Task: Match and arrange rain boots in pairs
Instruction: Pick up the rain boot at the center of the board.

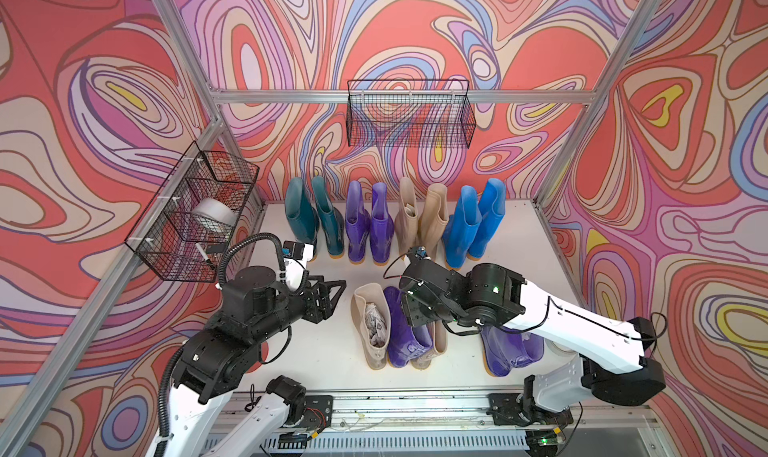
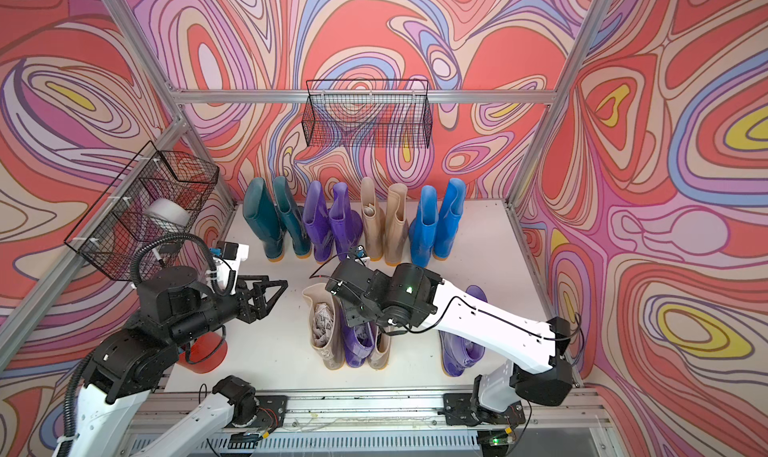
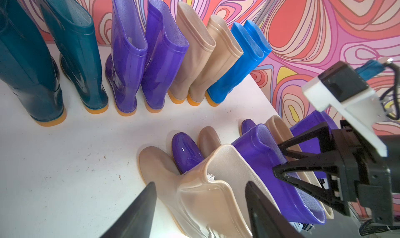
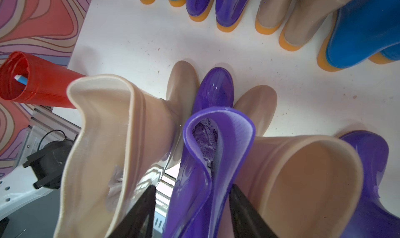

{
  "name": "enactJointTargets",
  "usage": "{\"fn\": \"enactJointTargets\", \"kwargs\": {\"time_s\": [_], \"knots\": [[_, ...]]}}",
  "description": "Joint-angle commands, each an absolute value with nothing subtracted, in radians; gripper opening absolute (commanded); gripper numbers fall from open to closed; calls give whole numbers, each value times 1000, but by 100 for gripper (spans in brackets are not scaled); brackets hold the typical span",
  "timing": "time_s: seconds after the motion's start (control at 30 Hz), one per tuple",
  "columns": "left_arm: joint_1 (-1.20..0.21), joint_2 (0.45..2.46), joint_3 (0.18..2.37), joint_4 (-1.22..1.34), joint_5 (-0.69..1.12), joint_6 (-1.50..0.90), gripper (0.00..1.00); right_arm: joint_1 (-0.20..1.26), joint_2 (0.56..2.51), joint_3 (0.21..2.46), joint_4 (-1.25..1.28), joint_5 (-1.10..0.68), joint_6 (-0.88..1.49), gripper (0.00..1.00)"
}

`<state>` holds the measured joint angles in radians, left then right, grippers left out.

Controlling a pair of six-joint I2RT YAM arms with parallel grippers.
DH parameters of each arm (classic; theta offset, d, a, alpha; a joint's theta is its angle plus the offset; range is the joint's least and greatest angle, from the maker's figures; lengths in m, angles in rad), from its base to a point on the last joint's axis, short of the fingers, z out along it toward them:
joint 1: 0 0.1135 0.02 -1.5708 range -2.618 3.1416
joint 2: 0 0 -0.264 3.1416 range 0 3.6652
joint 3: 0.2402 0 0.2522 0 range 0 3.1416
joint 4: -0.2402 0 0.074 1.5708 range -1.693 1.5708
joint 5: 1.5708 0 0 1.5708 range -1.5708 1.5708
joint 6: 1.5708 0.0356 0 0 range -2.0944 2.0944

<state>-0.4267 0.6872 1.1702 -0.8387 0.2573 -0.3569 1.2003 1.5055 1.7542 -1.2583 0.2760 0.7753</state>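
Observation:
Rain boots stand in a back row on the white table [image 1: 528,243]: a teal pair [image 1: 300,216], a purple pair [image 1: 369,226], a beige pair [image 1: 420,218] and a blue pair [image 1: 473,222]. In front stand a paper-stuffed beige boot [image 1: 372,322], a purple boot [image 1: 405,338], a second beige boot [image 1: 434,347] and, further right, another purple boot [image 1: 511,351]. My left gripper [image 1: 338,295] hangs open just left of the stuffed beige boot, apart from it. My right gripper [image 4: 192,187] points down with its jaws open astride the front purple boot's folded shaft [image 4: 201,161]. A gap shows beside one finger.
A red cup [image 2: 203,351] holding a pen stands at the table's left front corner. A wire basket [image 1: 195,213] with a white roll hangs on the left wall, and another wire basket [image 1: 409,114] hangs on the back wall. An aluminium rail [image 1: 395,409] runs along the front.

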Motion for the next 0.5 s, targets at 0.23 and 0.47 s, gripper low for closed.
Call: {"fn": "enactJointTargets", "kwargs": {"time_s": [0.23, 0.47], "knots": [[-432, 681, 1167, -868, 242, -330, 67, 1232, 1595, 1893, -1211, 237, 700, 57], [-432, 674, 1172, -874, 238, -324, 67, 1249, 1635, 1886, -1173, 199, 695, 63]]}}
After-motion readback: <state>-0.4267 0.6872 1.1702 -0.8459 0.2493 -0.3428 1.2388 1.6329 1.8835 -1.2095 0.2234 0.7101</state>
